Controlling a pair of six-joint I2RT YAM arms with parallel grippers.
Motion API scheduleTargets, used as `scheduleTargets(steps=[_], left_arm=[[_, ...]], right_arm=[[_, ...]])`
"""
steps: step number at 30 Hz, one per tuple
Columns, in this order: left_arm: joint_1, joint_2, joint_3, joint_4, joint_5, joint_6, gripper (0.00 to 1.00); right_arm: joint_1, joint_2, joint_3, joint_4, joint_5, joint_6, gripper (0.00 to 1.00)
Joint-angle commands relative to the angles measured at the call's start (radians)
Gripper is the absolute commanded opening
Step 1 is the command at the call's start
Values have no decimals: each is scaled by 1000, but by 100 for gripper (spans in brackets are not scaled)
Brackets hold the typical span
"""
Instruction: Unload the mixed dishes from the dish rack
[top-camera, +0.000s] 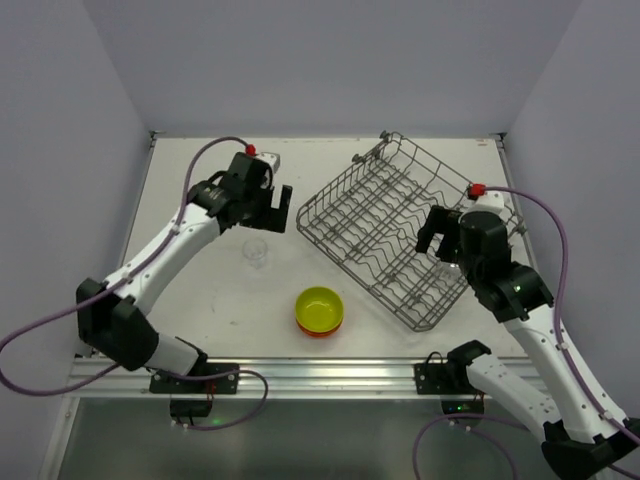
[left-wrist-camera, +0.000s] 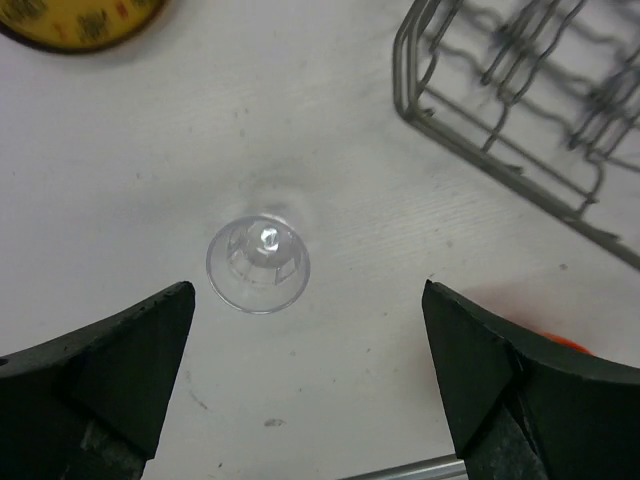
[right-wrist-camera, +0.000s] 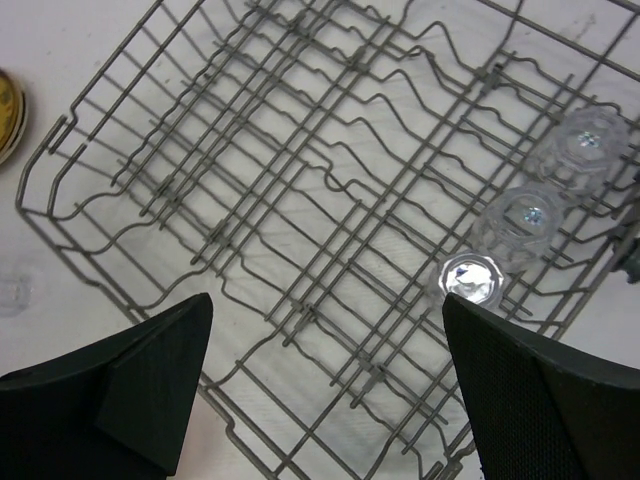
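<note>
Clear glasses (right-wrist-camera: 522, 218) lie right of the right claw (right-wrist-camera: 325, 330)
Three stand in a slanting row by the dish rack (top-camera: 400, 235) wall; that claw is spread wide, empty and nearest, while the left claw (top-camera: 275, 218), also spread and empty, hangs above a lone glass (left-wrist-camera: 258, 265) on the desk (left-wrist-camera: 120, 150).

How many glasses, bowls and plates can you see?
Clear glasses: 4 (three in the dish rack, one on the table)
Bowls: 2 (yellow-green bowl on orange bowl)
Plates: 1 (patterned plate, only its edge shows)
Total: 7
</note>
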Motion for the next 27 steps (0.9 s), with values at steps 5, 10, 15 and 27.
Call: scheduleTargets(steps=[5, 10, 15, 27], left_arm=[[12, -499, -207, 256, -97, -84, 100], [13, -680, -350, 282, -181, -82, 100], [13, -786, -499, 331, -165, -71, 100], [10, -820, -557, 351, -103, -63, 100]], right_arm=[[-30, 8, -49, -9, 304, 168, 99], [-169, 95, -63, -18, 193, 250, 99], [-177, 226, -77, -6, 211, 313, 99], [-185, 365, -127, 0, 293, 422, 82]])
